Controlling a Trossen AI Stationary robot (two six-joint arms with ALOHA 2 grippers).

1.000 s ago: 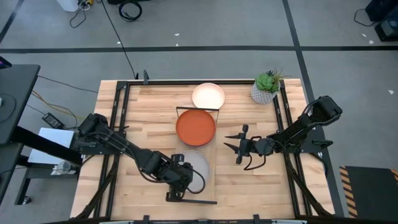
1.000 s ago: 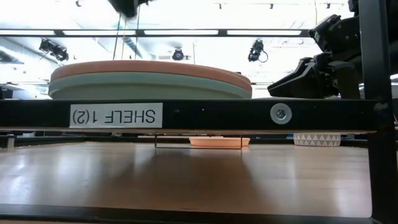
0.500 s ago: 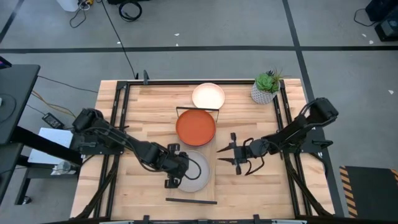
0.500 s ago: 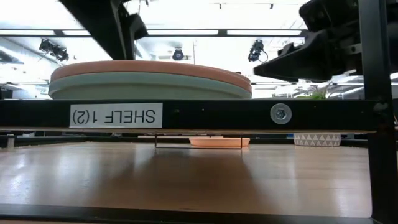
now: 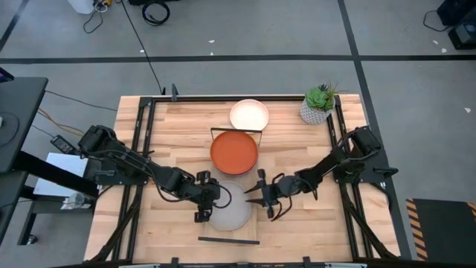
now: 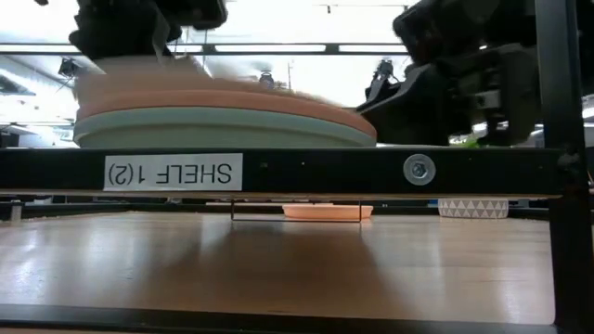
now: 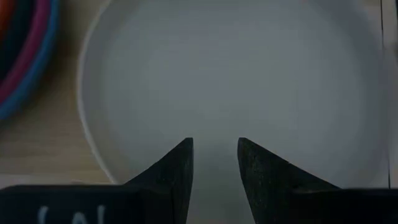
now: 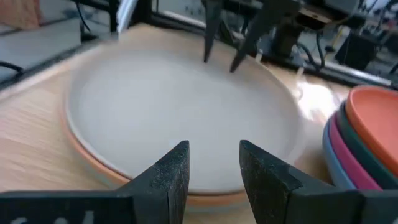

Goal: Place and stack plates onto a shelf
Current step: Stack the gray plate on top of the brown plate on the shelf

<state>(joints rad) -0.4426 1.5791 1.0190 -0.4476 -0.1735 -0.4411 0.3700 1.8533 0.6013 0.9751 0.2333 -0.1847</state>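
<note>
A grey plate [image 5: 230, 212] lies on a peach plate [image 8: 93, 163] at the near end of the shelf [image 6: 297, 172]. The far end of the shelf holds a stack topped by an orange plate [image 5: 234, 151], with teal, magenta and blue rims [image 8: 348, 155] under it. A cream plate [image 5: 249, 115] rests on the table past the shelf's far end. My left gripper [image 5: 207, 202] is open over the grey plate's left side [image 7: 213, 146]. My right gripper [image 5: 257, 199] is open at the plate's right rim [image 8: 213, 158], fingers level and just above it. My left gripper points down at the grey plate's left part [image 7: 214, 124], with both fingertips [image 8: 206, 53] over its inner face near the rim. Whether they touch the plate I cannot tell.
A potted green plant [image 5: 318, 104] stands at the table's far right corner. Black wire frames [image 5: 228, 240] close the shelf's short ends. Bare tabletop lies left and right of the shelf, bounded by the black rails [image 5: 141, 149] along both table sides.
My right gripper has moved left and toward the near edge, from open table to the grey plate's right rim, staying open. My left gripper has drawn back slightly further left over the plate's left side, uncovering the plate.
</note>
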